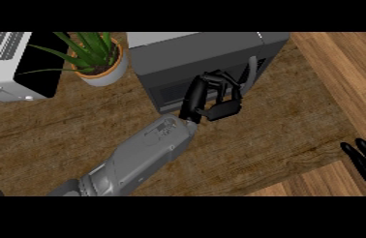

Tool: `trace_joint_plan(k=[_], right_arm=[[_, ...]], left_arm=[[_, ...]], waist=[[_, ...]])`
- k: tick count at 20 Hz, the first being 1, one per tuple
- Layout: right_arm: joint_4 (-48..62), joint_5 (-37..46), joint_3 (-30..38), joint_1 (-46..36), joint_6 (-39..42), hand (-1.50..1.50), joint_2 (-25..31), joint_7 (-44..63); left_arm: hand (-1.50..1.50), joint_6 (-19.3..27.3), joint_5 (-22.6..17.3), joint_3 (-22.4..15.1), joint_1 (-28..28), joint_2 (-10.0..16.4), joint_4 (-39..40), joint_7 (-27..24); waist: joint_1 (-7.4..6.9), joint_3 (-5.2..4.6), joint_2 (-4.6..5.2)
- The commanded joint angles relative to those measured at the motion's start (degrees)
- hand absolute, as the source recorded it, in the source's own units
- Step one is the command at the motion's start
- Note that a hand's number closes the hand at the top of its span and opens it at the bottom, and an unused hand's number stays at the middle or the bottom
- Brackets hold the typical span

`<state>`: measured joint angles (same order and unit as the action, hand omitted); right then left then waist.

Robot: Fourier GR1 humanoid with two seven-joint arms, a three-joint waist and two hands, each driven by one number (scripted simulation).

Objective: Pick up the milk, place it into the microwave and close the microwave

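The dark grey microwave (207,53) stands at the back of the wooden counter, its door shut and its pale handle (251,70) on the right side of the front. My left hand (200,94) rests against the door's front, just left of the handle. Its fingers are strongly curled and hold nothing. My right hand (355,154) rests open at the view's right edge, fingers up. No milk shows anywhere in the view.
A potted green plant (97,55) stands left of the microwave. A white and black appliance (22,63) sits at the far left. The counter's edge runs diagonally at the right, with lighter wood floor (336,67) beyond it.
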<state>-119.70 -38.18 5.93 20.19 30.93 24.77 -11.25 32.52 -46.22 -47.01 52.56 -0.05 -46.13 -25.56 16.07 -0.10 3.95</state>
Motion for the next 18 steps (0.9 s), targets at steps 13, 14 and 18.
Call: trace_joint_plan(k=[13, 14, 18], right_arm=[[-2.99, -4.16, -1.08, -1.12, 2.32, -1.5, 2.55, 1.75], [-3.29, -3.76, -0.79, -1.0, 2.58, -1.5, 3.08, 1.96], [-3.5, -4.52, -0.74, -0.67, 2.22, -1.5, 3.24, 2.42]], left_arm=[[1.5, 2.38, -4.53, 2.75, 3.7, 0.04, 6.6, -5.49], [1.5, 2.19, -4.91, 2.43, 2.93, 0.04, 6.78, -5.87], [1.5, 2.67, -5.6, 2.53, 3.67, 0.04, 7.18, -6.98]], waist=[[1.3, -0.04, 1.36], [1.55, -0.07, 1.38], [1.88, -0.03, 1.43]])
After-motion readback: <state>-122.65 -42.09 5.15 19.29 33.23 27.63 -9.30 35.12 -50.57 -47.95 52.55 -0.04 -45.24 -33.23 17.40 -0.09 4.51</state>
